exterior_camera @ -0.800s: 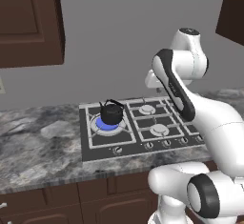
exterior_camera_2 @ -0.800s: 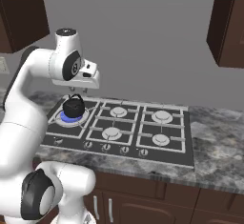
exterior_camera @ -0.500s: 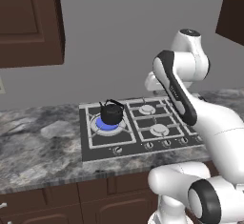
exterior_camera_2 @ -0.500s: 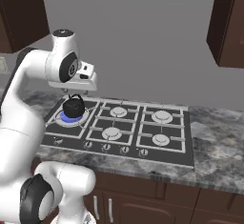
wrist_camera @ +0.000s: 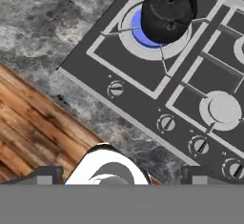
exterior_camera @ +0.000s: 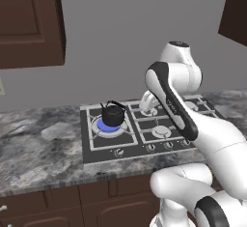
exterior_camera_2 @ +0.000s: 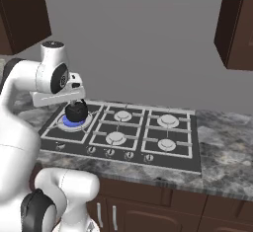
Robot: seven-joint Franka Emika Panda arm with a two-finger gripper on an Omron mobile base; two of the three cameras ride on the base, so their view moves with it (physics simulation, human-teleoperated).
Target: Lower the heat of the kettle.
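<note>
The small black kettle point(exterior_camera: 113, 114) point(exterior_camera_2: 76, 110) point(wrist_camera: 167, 12) stands on the stove's front left burner. The heat point(exterior_camera: 106, 126) point(exterior_camera_2: 67, 123) point(wrist_camera: 138, 27) glows as a blue ring under it. My gripper point(exterior_camera: 144, 107) point(wrist_camera: 122, 176) hangs above the stove, to the right of the kettle and apart from it. Its dark fingertips point(wrist_camera: 45, 175) stand far apart at the bottom of the hand view, open, with nothing between them. Below the hand lies the stove's front strip with its row of knobs; the leftmost knob point(wrist_camera: 116, 89) point(exterior_camera: 118, 152) sits in front of the kettle's burner.
The black stove point(exterior_camera: 96, 148) point(exterior_camera_2: 192, 162) is set into a grey marble counter point(exterior_camera: 43, 148) point(exterior_camera_2: 222, 142). Unlit burners point(exterior_camera_2: 168, 120) lie to the right. Several more knobs point(wrist_camera: 166, 122) line the front edge. Dark cabinets hang at both sides, a microwave above.
The hand has swung left and down over the stove, closer to the kettle's side. The kettle and flame have not moved.
</note>
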